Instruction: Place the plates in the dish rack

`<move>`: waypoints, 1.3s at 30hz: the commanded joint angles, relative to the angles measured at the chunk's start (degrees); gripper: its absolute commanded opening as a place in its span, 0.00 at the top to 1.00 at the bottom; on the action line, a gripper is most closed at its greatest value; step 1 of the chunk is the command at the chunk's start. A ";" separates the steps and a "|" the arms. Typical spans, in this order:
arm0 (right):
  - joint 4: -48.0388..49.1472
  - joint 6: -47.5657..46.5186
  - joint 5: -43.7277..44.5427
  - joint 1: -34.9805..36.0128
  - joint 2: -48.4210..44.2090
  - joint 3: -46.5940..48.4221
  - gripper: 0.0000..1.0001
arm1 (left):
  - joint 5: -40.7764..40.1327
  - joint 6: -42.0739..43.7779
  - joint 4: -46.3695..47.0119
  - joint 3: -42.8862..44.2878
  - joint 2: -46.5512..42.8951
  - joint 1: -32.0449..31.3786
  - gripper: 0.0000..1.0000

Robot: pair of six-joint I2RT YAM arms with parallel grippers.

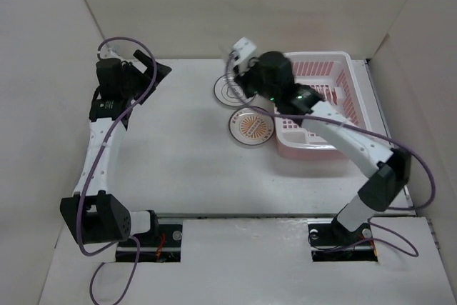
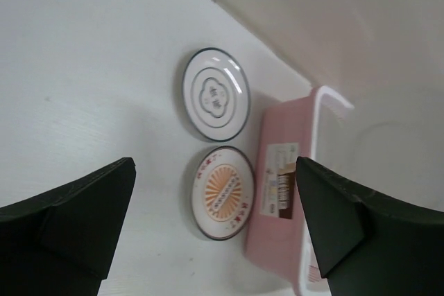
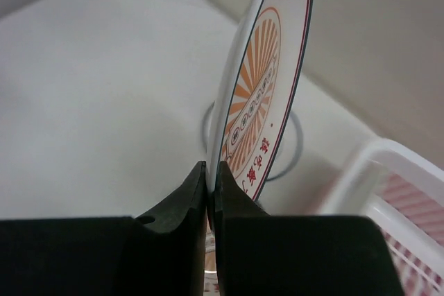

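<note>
My right gripper [image 1: 244, 64] [image 3: 211, 168] is shut on the rim of an orange sunburst plate [image 3: 258, 88] and holds it on edge in the air, above the white ringed plate [image 1: 228, 91] [image 2: 215, 93] and just left of the pink dish rack [image 1: 325, 69] [image 3: 388, 161] [image 2: 281, 233]. A second orange sunburst plate [image 1: 251, 126] [image 2: 223, 192] lies flat against the rack's left side. My left gripper [image 1: 157, 71] [image 2: 214, 166] is open and empty at the far left, pointing toward the plates.
Pale walls enclose the table on the left, back and right. The rack stands in the far right corner, its near part hidden under my right arm [image 1: 357, 144]. Purple cables [image 1: 421, 198] loop beside both arms.
</note>
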 commanded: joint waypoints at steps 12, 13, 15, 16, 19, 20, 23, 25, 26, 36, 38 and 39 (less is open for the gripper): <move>4.70 15.10 -16.01 -31.17 -12.55 -9.80 1.00 | -11.88 10.13 -1.53 -5.87 -2.04 -7.20 0.00; 4.70 15.71 -17.23 -32.57 -11.67 -10.41 1.00 | -10.75 10.13 -0.92 -5.87 -2.04 -7.20 0.00; 5.22 15.71 -18.29 -33.20 -9.91 -10.42 1.00 | -9.69 9.61 -0.39 -5.87 -0.90 -7.20 0.00; 5.22 15.71 -18.30 -33.98 -8.25 -10.94 1.00 | -9.16 9.60 -0.38 -5.87 -0.90 -7.20 0.00; 5.22 15.71 -18.83 -35.04 -4.91 -10.94 1.00 | -9.15 9.60 0.14 -5.35 -0.37 -7.20 0.00; 5.22 15.71 -18.83 -35.04 -4.20 -10.94 1.00 | -9.15 9.60 0.14 -5.34 -0.37 -7.20 0.00; 5.75 16.24 -18.66 -35.57 -2.87 -10.94 1.00 | -9.15 10.22 0.14 -4.82 0.16 -7.20 0.00; 6.27 16.24 -17.95 -35.57 -2.17 -10.94 1.00 | -9.15 10.22 -0.38 -4.82 0.16 -7.20 0.00; 6.28 16.85 -17.95 -35.57 -0.95 -10.94 1.00 | -9.15 10.22 -0.38 -4.82 0.16 -7.20 0.00; 8.03 20.46 -17.42 -36.10 0.82 -12.00 1.00 | -9.68 10.22 -0.38 -4.29 1.83 -7.20 0.00; 8.03 20.46 -16.90 -36.10 1.35 -12.00 1.00 | -9.68 10.22 -0.38 -3.76 1.83 -7.20 0.00; 8.03 20.46 -16.89 -36.10 1.35 -12.00 1.00 | -9.68 10.22 -0.38 -3.76 1.83 -7.20 0.00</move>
